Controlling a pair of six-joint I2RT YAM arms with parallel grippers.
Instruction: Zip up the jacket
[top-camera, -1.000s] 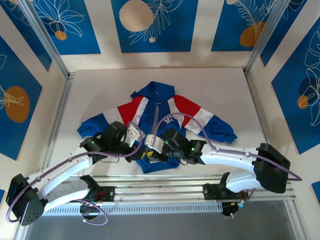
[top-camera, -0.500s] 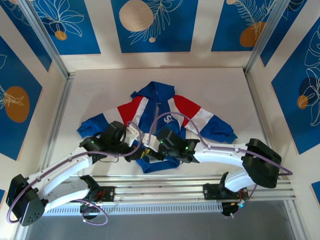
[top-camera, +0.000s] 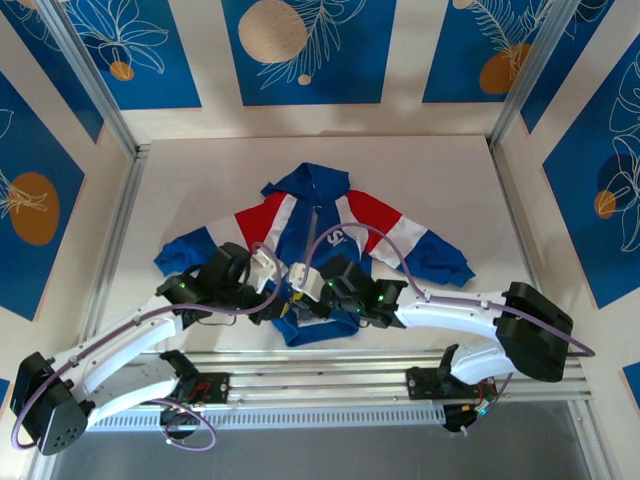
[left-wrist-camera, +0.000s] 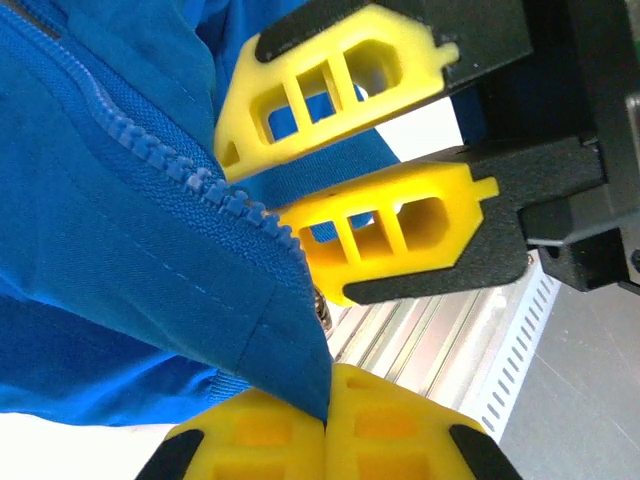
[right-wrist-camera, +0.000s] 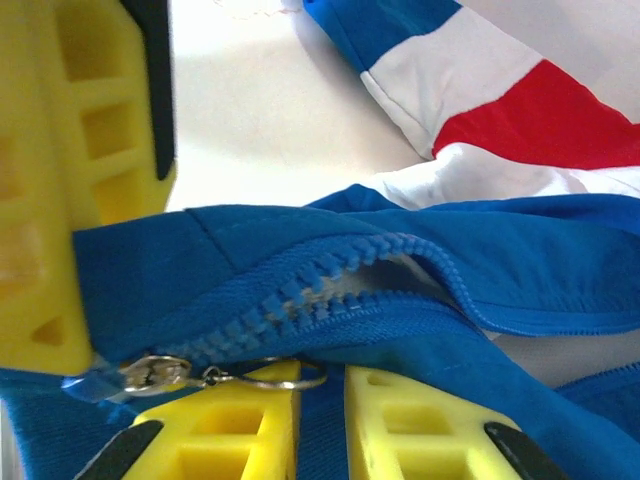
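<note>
The jacket (top-camera: 330, 205) lies flat on the table, collar far, blue with red and white panels. Both grippers meet at its bottom hem. My left gripper (top-camera: 278, 305) (left-wrist-camera: 328, 425) is shut, pinching the blue hem corner beside the zipper's lower end. My right gripper (top-camera: 300, 303) (right-wrist-camera: 322, 400) stands just beside it, its jaws part open beside the pull ring (right-wrist-camera: 265, 380) of the metal slider (right-wrist-camera: 150, 375). The zipper teeth (right-wrist-camera: 330, 270) gape open above the slider. The right gripper's fingers (left-wrist-camera: 390, 225) sit close over the hem in the left wrist view.
Aluminium rails (top-camera: 330, 375) run along the near edge under both arms. The jacket's right sleeve (top-camera: 430, 255) spreads over the cream table (top-camera: 420, 170). Metal frame posts (top-camera: 120, 220) and patterned blue walls enclose the table.
My right gripper's jaws have narrowed near the slider's pull ring, still part open, and its arm shifted slightly along the hem. The left gripper has kept its pinch on the hem.
</note>
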